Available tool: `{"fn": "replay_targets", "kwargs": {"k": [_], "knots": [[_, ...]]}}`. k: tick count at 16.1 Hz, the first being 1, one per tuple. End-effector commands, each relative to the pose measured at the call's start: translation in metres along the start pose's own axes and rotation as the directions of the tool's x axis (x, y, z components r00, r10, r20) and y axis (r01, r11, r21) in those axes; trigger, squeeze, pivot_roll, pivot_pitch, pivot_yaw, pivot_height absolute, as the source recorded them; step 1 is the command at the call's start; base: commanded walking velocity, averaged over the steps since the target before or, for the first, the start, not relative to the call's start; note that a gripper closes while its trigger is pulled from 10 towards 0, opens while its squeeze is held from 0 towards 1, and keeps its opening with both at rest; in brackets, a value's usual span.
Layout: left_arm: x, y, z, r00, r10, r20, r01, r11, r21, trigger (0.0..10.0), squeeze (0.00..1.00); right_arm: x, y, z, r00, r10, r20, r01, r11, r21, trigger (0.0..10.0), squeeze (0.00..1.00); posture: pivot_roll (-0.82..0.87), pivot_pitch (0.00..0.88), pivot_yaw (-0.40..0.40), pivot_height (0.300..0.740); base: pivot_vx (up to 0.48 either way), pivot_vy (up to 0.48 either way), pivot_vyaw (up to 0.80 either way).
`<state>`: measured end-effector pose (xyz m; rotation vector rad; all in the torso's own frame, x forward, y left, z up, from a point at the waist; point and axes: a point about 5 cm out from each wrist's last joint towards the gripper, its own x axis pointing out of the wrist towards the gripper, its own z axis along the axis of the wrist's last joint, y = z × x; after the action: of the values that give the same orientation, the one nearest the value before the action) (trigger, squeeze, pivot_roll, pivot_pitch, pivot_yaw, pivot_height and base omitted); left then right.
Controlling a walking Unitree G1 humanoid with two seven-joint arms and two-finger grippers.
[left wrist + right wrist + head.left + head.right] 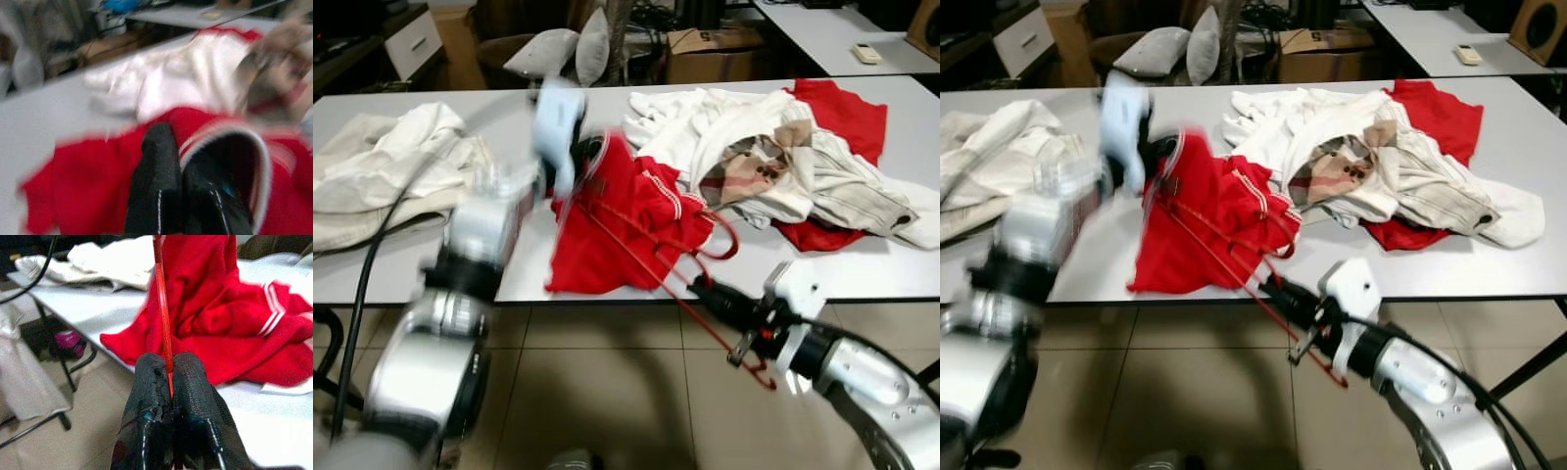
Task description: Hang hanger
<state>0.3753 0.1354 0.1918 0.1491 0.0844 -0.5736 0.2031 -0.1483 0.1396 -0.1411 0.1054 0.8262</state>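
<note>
White table (862,264) carries heaps of clothes; near its front edge I see a red garment (626,220) with the red hanger (651,269) threaded in it. My right gripper (705,292) pinches the hanger's thin bar below the edge. My left gripper (181,181), blurred, has its fingers closed on the garment's white-trimmed collar

Office-like room: long white tables (862,264), cardboard box (710,49), tiled floor (607,392).
</note>
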Motion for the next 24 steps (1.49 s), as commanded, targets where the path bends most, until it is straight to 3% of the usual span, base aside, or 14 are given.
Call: {"fn": "replay_targets", "kwargs": {"k": [1, 3, 4, 8, 10, 12, 14, 15, 16, 18, 20, 22, 23, 24], "knots": [[-0.006, 0.002, -0.009, 0.998, 0.051, -0.02, -0.051, 0.999, -0.008, 0.0, 0.0, -0.001, 0.008, 0.005, 0.999, 0.04, 0.005, -0.04, 0.999, 0.011, 10.0, 0.0, -0.02, 0.0, 0.053, 0.74, 0.0, 0.0, 0.0], [-0.024, 0.002, -0.038, 0.979, 0.199, -0.041, -0.203, 0.968, -0.146, 0.0, 0.0, -0.011, 0.021, 0.0, 0.992, 0.109, -0.055, -0.109, 0.994, 0.017, 10.0, 0.0, -0.02, 0.0, 0.062, 0.74, 0.0, 0.0, 0.0], [-0.025, -0.001, -0.04, 0.977, 0.209, -0.039, -0.213, 0.958, -0.193, 0.0, 0.0, -0.012, 0.022, -0.002, 0.991, 0.113, -0.071, -0.112, 0.994, 0.017, 10.0, 0.0, -0.02, 0.0, 0.062, 0.74, 0.0, 0.0, 0.0], [-0.028, -0.015, -0.031, 0.984, 0.18, -0.012, -0.178, 0.962, -0.208, 0.0, 0.0, -0.003, 0.034, -0.023, 0.977, 0.018, -0.212, -0.002, 0.997, 0.077, 10.0, 0.0, -0.04, 0.0, 0.065, 0.74, 0.0, 0.0, 0.0], [-0.032, -0.016, -0.027, 0.987, 0.159, -0.005, -0.157, 0.968, -0.198, 0.0, 0.0, 0.0, 0.028, -0.023, 0.974, -0.048, -0.222, 0.061, 0.997, 0.048, 10.0, 0.0, -0.04, 0.0, 0.071, 0.74, 0.0, 0.0, 0.0], [-0.036, -0.017, -0.017, 0.99, 0.14, 0.019, -0.135, 0.974, -0.182, 0.0, 0.0, 0.007, 0.012, -0.022, 0.958, -0.194, -0.211, 0.199, 0.98, 0.003, 10.0, 0.0, -0.04, 0.0, 0.068, 0.74, 0.0, 0.0, 0.0], [-0.042, -0.014, -0.008, 0.989, 0.142, 0.033, -0.136, 0.982, -0.133, 0.0, 0.0, 0.006, -0.016, -0.018, 0.889, -0.409, -0.207, 0.402, 0.912, -0.076, 10.0, 0.0, -0.04, 0.0, 0.057, 0.74, 0.0, 0.0, 0.0], [-0.045, -0.011, -0.007, 0.988, 0.15, 0.024, -0.146, 0.982, -0.12, 0.0, 0.0, 0.0, -0.032, -0.01, 0.839, -0.522, -0.154, 0.512, 0.853, -0.1, 10.0, 0.0, -0.04, 0.0, 0.055, 0.74, 0.0, 0.0, 0.0], [-0.047, -0.009, -0.009, 0.988, 0.154, 0.013, -0.152, 0.983, -0.102, 0.0, 0.0, -0.002, -0.037, -0.006, 0.825, -0.55, -0.128, 0.54, 0.835, -0.108, 10.0, 0.0, -0.04, 0.0, 0.055, 0.74, 0.0, 0.0, 0.0], [-0.053, -0.005, -0.016, 0.986, 0.163, -0.028, -0.165, 0.983, -0.082, 0.0, 0.0, -0.008, -0.055, 0.02, 0.809, -0.587, 0.018, 0.584, 0.802, -0.127, 10.0, 0.0, -0.05, 0.0, 0.062, 0.74, 0.0, 0.0, 0.0], [-0.056, -0.006, -0.019, 0.988, 0.146, -0.046, -0.149, 0.986, -0.081, 0.0, 0.0, -0.015, -0.067, 0.03, 0.784, -0.618, 0.066, 0.619, 0.768, -0.165, 10.0, 0.0, -0.05, 0.0, 0.063, 0.74, 0.0, 0.0, 0.0], [-0.058, -0.017, -0.027, 0.994, 0.043, -0.101, -0.052, 0.994, -0.096, 0.0, 0.0, -0.022, -0.069, 0.045, 0.845, -0.518, 0.133, 0.534, 0.831, -0.156, 10.0, 0.0, -0.05, 0.0, 0.06, 0.74, 0.0, 0.0, 0.0], [-0.056, -0.025, -0.028, 0.993, -0.018, -0.114, 0.006, 0.994, -0.106, 0.0, 0.0, -0.022, -0.051, 0.045, 0.929, -0.354, 0.108, 0.367, 0.917, -0.158, 10.0, 0.0, -0.05, 0.0, 0.058, 0.74, 0.0, 0.0, 0.0], [-0.055, -0.027, -0.029, 0.993, -0.026, -0.117, 0.014, 0.994, -0.105, 0.0, 0.0, -0.023, -0.046, 0.045, 0.945, -0.311, 0.098, 0.324, 0.933, -0.159, 10.0, 0.0, -0.05, 0.0, 0.058, 0.74, 0.0, 0.0, 0.0]]}}
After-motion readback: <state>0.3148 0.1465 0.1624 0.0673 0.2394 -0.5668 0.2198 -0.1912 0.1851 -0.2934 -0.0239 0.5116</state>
